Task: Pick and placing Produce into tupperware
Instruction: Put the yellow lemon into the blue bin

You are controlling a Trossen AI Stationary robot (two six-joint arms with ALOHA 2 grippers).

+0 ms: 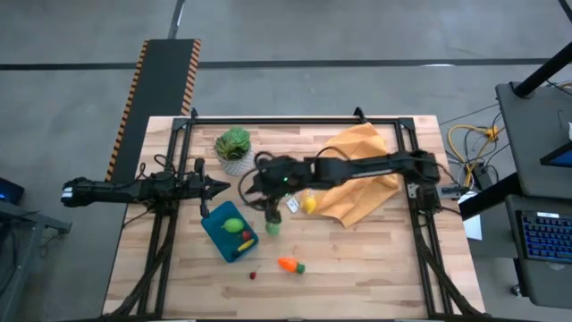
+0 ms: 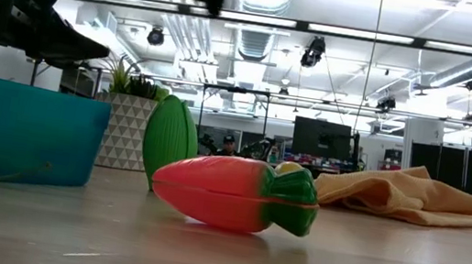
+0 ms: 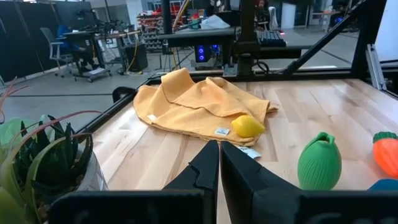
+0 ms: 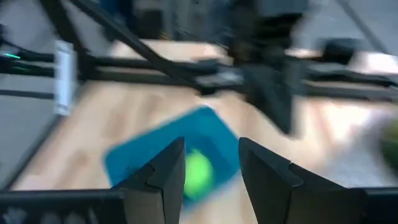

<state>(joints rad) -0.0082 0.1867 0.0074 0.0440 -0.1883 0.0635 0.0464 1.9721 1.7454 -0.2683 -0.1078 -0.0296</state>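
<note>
1. The right gripper (image 1: 253, 190) hangs above the surface, its dark fingers (image 4: 163, 176) spread with nothing between them. Below and ahead of it in its own wrist view sits the tupperware (image 4: 171, 155), with a lime-green piece (image 4: 198, 174) inside.
2. From above, the tupperware (image 1: 230, 233) lies just below and slightly left of that gripper. It holds the lime-green piece (image 1: 232, 225) and a small red piece (image 1: 246, 236).
3. A ribbed green fruit (image 1: 273, 227) stands upright just beside the tupperware, close under the right gripper. A yellow lemon (image 1: 308, 205) rests to that gripper's right, at the edge of the orange cloth (image 1: 359, 170).
4. The carrot (image 1: 290, 265), orange with a green top, lies on its side farther toward the front edge. A tiny red fruit (image 1: 254, 274) lies near it, both well apart from the gripper.
5. A leafy plant (image 1: 233, 148) in a patterned white pot stands just behind the right gripper.
6. The left gripper (image 1: 223, 187) waits level at the tupperware's far-left side, its fingers (image 3: 208, 168) pressed together.
7. The surface (image 1: 357, 259) is pale wooden planking framed by black rails.
8. Beyond it lies an open workshop with desks, monitors and ceiling lights.
9. The cloth is soft and crumpled. The toys look smooth and glossy. The tupperware is teal plastic with rounded corners.
</note>
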